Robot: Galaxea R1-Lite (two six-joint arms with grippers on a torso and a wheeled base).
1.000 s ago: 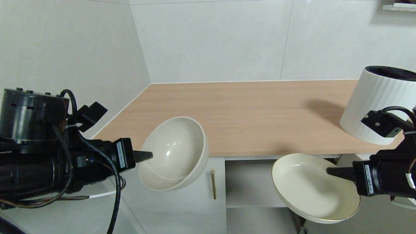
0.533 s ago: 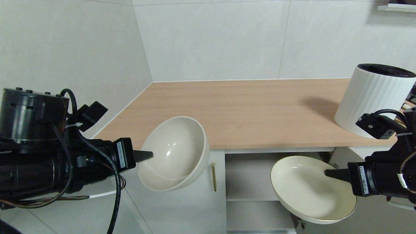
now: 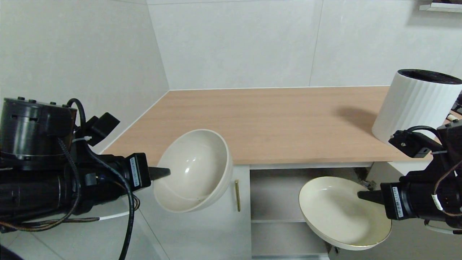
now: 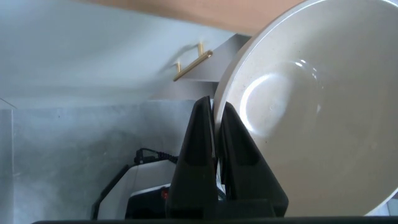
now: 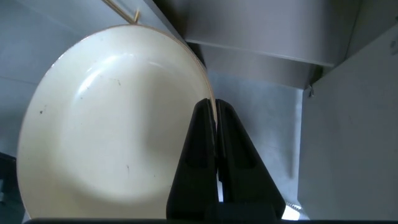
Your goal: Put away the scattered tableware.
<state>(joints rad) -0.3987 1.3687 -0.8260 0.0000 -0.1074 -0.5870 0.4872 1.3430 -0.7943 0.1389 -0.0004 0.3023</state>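
Observation:
My left gripper [image 3: 164, 173] is shut on the rim of a cream bowl [image 3: 193, 169], holding it tilted in the air in front of the counter's left front corner. The same bowl [image 4: 311, 106] and the pinched rim at my left gripper [image 4: 216, 124] appear in the left wrist view. My right gripper [image 3: 362, 195] is shut on the rim of a cream plate [image 3: 341, 211], held low in front of the open cabinet [image 3: 274, 202]. In the right wrist view the plate [image 5: 112, 130] sits clamped in my right gripper [image 5: 215, 115].
A wooden counter [image 3: 267, 122] runs along the tiled wall, with a white ribbed cylinder [image 3: 415, 104] at its right end. Below it, a closed cabinet door with a brass handle [image 3: 236, 195] stands left of the open compartment and its shelf [image 5: 267, 62].
My right gripper has lowered the plate and moved it slightly left toward the open cabinet. The head view shifted a little. The left arm and bowl have stayed put.

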